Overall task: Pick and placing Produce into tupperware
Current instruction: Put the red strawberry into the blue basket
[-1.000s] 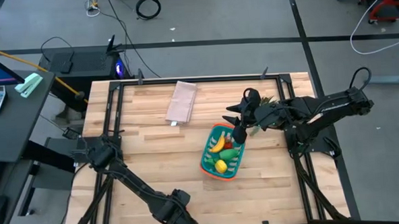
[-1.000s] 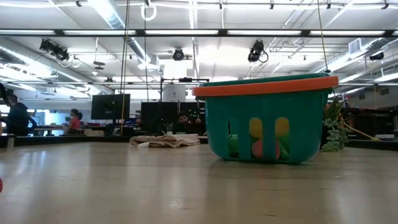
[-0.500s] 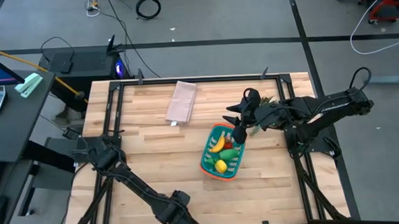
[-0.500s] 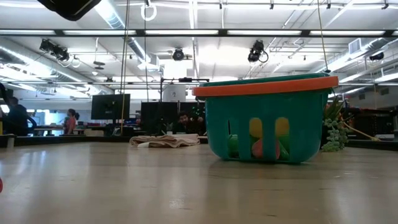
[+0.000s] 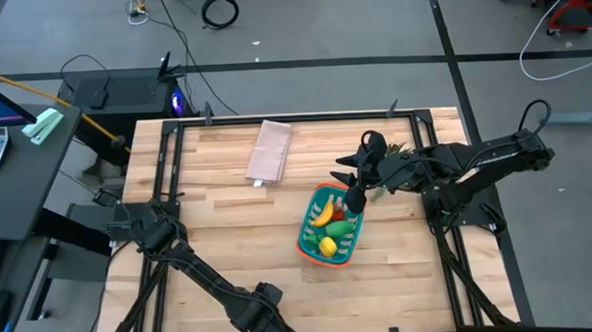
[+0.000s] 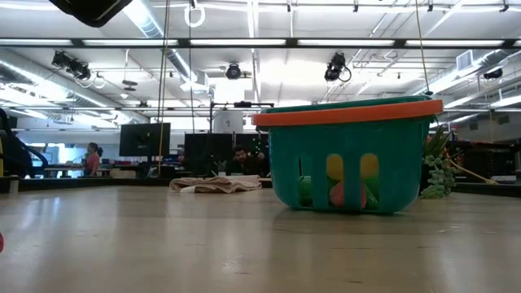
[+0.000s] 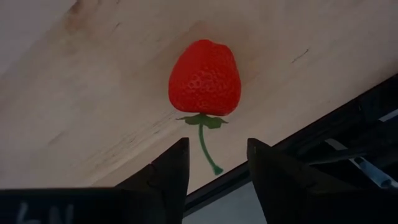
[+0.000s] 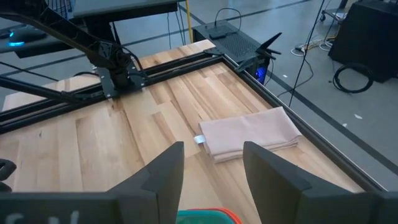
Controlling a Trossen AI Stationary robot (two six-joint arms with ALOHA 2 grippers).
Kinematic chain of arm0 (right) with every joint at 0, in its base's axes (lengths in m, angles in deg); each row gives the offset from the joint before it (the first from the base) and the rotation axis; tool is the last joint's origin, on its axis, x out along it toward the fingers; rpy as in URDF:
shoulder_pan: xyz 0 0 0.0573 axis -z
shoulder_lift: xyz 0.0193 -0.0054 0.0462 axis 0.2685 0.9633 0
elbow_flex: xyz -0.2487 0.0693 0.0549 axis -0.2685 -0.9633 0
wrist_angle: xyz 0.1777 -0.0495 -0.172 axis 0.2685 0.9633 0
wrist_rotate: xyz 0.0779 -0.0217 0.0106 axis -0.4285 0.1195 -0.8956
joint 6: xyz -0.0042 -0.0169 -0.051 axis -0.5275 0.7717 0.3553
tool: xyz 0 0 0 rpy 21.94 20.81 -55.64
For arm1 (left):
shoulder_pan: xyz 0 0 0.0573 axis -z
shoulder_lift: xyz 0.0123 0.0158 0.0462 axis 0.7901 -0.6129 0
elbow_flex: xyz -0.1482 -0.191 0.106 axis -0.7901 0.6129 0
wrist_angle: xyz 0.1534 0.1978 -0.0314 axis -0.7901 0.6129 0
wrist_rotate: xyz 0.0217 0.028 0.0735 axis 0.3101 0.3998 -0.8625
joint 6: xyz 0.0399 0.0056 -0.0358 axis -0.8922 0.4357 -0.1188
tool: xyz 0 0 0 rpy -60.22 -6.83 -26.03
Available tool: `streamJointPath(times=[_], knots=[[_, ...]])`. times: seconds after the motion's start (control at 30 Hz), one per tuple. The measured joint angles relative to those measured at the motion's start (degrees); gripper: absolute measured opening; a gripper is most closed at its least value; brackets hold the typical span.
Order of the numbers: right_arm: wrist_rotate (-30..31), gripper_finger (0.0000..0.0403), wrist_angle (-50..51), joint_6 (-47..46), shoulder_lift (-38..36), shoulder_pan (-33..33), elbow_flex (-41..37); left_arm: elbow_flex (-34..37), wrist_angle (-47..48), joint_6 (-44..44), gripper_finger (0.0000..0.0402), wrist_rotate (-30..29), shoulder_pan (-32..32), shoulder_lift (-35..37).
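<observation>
My teal basket point(image 5: 331, 225) sits a little toward 4 o'clock from the middle of the tabletop point(image 5: 228, 219), already holding a banana point(image 5: 323, 214) and lemon point(image 5: 327, 247). One strawberry point(image 7: 205, 78) is left at the 6 o'clock edge, stem pointing at my left pincer point(image 7: 216, 163), whose fingers are apart and empty. My right pincer point(image 8: 211, 163) hangs open over the basket.

basket point(image 5: 328, 227) right of table centre | produce point(image 5: 325, 217) inside basket | folded cloth point(image 5: 269, 150) behind and left of basket, well apart | potted plant point(image 6: 437, 167) just beside basket's far right | strawberry point(image 7: 205, 78) on table point(image 5: 218, 219) near front edge, ahead of left gripper point(image 7: 216, 163)
</observation>
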Motion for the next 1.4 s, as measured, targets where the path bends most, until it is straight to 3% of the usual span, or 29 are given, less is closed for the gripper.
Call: streamJointPath(times=[0.57, 0.8, 1.0, 1.2, 1.4], knots=[[0.00, 0.0174, 0.00, 0.00, 0.00, 0.00, 0.00, 0.04, -0.94, -1.39, 0.0153, 0.60, 0.40, -1.27], [-0.01, 0.0174, 0.00, 0.00, 0.00, 0.02, 0.00, 0.04, -1.20, -2.24, 0.0101, 0.59, 0.39, -1.27], [0.00, 0.0174, 0.01, 0.00, 0.00, 0.02, 0.00, 0.04, -1.16, -3.08, 0.0013, 0.59, 0.31, -1.27], [-0.02, 0.0174, 0.02, 0.00, 0.00, 0.02, 0.00, 0.04, -1.16, -7.79, 0.0005, 0.63, -1.05, -1.02], [-0.01, 0.0174, 0.01, 0.00, 0.00, 0.02, 0.00, 0.02, -1.10, -17.79, 0.0004, -2.24, -5.42, 1.63]])
